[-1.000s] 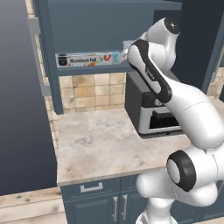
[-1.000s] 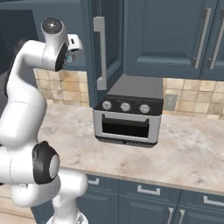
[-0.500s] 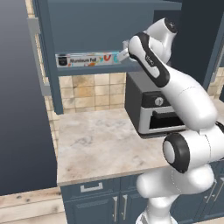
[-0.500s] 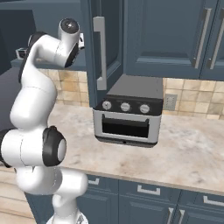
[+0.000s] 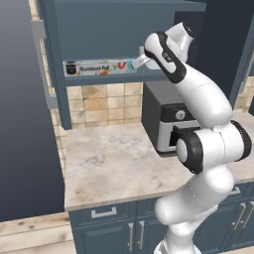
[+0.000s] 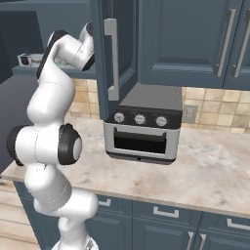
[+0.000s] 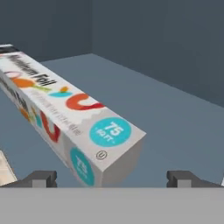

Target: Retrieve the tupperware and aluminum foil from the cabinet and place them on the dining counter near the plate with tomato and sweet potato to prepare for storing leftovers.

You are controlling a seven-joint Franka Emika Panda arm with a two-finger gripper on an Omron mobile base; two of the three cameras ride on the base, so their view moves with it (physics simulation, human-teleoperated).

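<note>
you're at the cabinet (image 5: 124, 30) w/ the gripper (image 7: 112, 178) spread wide, nothing in it. the aluminum foil (image 7: 65, 124) lies flat on the shelf (image 7: 166, 113) right ahead, its near teal end between the fingertips (image 7: 41, 178) but nearer the left one in the hand view. long axis runs away up-left, along the shelf front. shelf is flat, bare beside the box, back wall close behind. the wall counter (image 5: 114, 163) and a toaster oven (image 6: 141, 127) sit below.
</note>
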